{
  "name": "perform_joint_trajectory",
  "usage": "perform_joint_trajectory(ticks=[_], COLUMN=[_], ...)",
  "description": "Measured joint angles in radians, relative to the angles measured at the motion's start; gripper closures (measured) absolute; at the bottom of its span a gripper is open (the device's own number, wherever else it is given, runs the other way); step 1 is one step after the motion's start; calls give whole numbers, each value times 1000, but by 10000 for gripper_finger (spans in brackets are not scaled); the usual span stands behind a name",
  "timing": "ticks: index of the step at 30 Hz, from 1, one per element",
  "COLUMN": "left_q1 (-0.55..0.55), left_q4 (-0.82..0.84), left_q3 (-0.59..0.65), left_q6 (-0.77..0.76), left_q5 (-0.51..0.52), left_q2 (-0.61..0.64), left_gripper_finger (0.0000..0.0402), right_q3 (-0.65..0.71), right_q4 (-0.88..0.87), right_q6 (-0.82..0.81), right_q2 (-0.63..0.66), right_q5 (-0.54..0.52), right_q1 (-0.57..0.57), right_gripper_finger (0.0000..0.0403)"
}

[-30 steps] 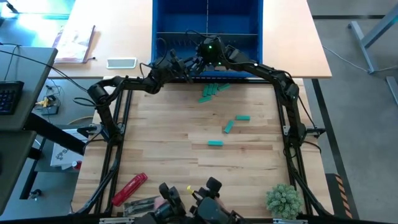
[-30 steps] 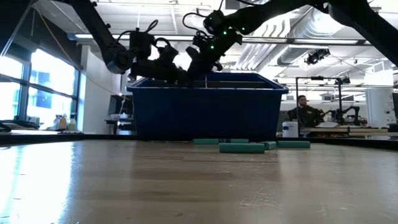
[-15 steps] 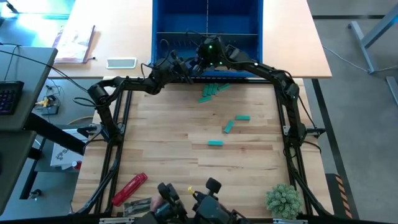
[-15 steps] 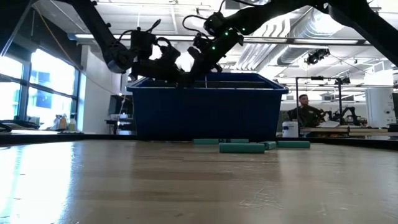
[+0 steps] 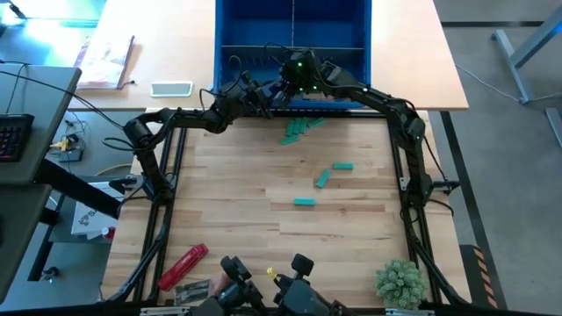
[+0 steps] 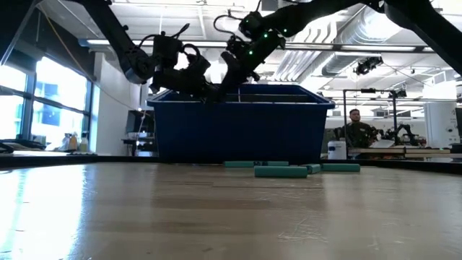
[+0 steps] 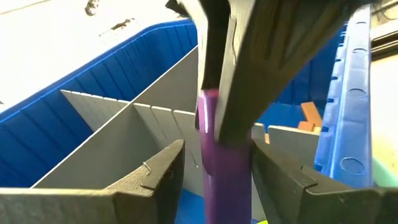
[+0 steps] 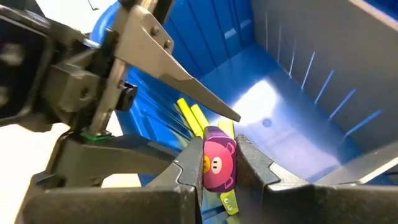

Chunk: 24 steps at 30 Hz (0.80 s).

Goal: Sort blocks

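2 grippers are meeting over the blue bin's [image 5: 230,35] near rim at the table's far edge. Right gripper [image 8: 219,165] is pinching a purple block [image 8: 217,163], visible only in wrist views; left gripper [image 7: 214,165] is standing parted around it. Teal blocks [image 5: 299,128] are lying nearer.

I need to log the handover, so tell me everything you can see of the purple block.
The purple block is a small smooth bar, with a pink pig-like face on the end seen in the right wrist view. It hangs over the blue bin, above its grey dividers. The right gripper is shut on it, fingers pressing both sides. The left gripper has open fingers flanking it with gaps. Yellow-green blocks lie in the bin below.
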<state>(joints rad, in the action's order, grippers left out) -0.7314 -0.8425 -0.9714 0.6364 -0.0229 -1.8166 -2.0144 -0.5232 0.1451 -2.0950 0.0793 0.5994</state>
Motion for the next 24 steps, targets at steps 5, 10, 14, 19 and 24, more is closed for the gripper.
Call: perform_joint_trajectory(ticks=[5, 10, 14, 19, 24], left_q1=[-5, -5, -6, -7, -6], left_q4=[9, 26, 30, 44, 76], left_q3=[-1, -2, -2, -2, -4], left_q6=[-15, -19, -27, -51, -52], left_q5=[11, 31, 33, 34, 30], left_q2=[2, 3, 3, 2, 3], left_gripper_finger=[245, 245, 245, 245, 245], right_q3=[0, 0, 0, 0, 0], right_q4=[-5, -11, -15, 20, 61], right_q6=[21, 39, 62, 130, 229], right_q2=[45, 111, 177, 250, 266], right_q5=[0, -3, -8, -130, -313], right_q1=[-4, -4, -4, 9, 67], right_gripper_finger=[365, 365, 365, 365, 365])
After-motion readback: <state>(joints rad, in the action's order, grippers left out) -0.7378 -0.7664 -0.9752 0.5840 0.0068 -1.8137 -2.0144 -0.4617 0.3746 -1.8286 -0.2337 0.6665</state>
